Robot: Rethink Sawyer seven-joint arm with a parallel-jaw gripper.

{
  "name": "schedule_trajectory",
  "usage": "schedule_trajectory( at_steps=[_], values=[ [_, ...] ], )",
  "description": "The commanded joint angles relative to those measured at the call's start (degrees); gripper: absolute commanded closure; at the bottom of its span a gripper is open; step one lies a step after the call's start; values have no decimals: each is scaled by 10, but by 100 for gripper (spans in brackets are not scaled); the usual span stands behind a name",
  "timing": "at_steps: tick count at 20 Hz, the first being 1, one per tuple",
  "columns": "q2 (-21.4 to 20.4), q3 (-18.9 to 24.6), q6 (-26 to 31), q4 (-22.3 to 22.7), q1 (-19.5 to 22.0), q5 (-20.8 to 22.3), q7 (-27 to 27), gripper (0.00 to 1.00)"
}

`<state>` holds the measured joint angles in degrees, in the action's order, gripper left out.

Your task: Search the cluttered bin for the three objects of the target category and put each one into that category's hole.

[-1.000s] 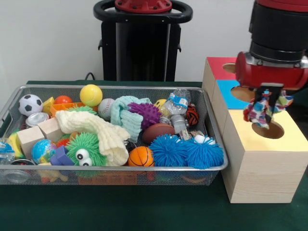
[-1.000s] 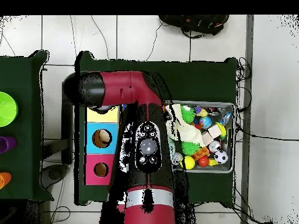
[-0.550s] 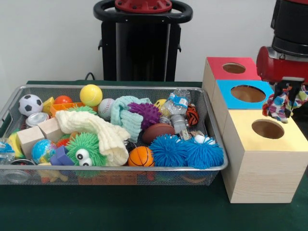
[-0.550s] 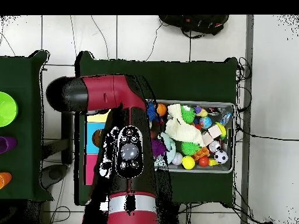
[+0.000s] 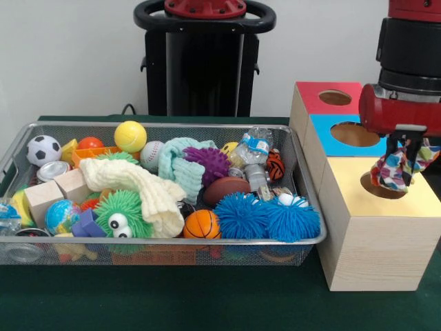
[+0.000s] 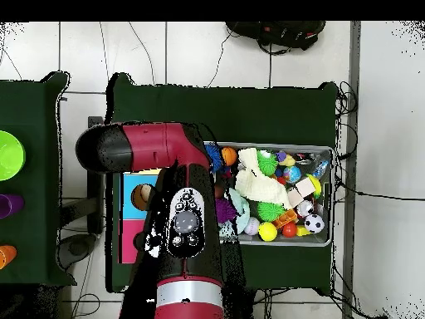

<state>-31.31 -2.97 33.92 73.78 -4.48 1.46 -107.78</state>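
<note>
The gripper point(image 5: 404, 146) hangs over the wooden sorting box point(image 5: 365, 234), its fingers clamped on a patterned cloth point(image 5: 396, 169) of many colours that dangles right above the round hole point(image 5: 381, 186) in the box's yellow top, the cloth's lower end covering part of the hole's rim. Behind the yellow section sits a blue section with its own hole point(image 5: 353, 134), and behind that a red section with a third hole point(image 5: 335, 97). Beside the box stands the wire mesh bin point(image 5: 21, 152), crammed with toys: nearest the box are two blue spiky balls point(image 5: 265, 217), with a small basketball point(image 5: 201, 225) just next to them and a brown toy football point(image 5: 226, 187) behind. A crushed plastic bottle point(image 5: 255, 160) leans near the bin's box-side end, a purple spiky ball point(image 5: 209, 163) lies against a pale green knit piece point(image 5: 179, 165), and a cream knitted cloth point(image 5: 138, 189) drapes across a green fuzzy ball with googly eyes point(image 5: 118, 217). Farther from the box are a yellow ball point(image 5: 130, 136), a soccer ball point(image 5: 43, 149), a wooden block point(image 5: 45, 198) and a globe ball point(image 5: 63, 216). From overhead the red arm point(image 6: 187, 241) covers most of the sorting box, leaving the blue section's hole point(image 6: 143, 195) showing.
</note>
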Motion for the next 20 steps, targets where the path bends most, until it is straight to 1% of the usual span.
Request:
schedule_trajectory(
  at_steps=[1,5,12,15,16,20],
  values=[
    [24,1,-25,84,18,-16,-121,100],
    [25,-9,-27,86,7,-20,-130,100],
    [26,-18,-17,84,-1,-27,-130,100],
    [25,-24,-21,87,-6,-28,-132,100],
    [24,-27,-24,91,-9,-30,-132,0],
    [26,-30,-21,89,-12,-30,-131,0]
  ],
)
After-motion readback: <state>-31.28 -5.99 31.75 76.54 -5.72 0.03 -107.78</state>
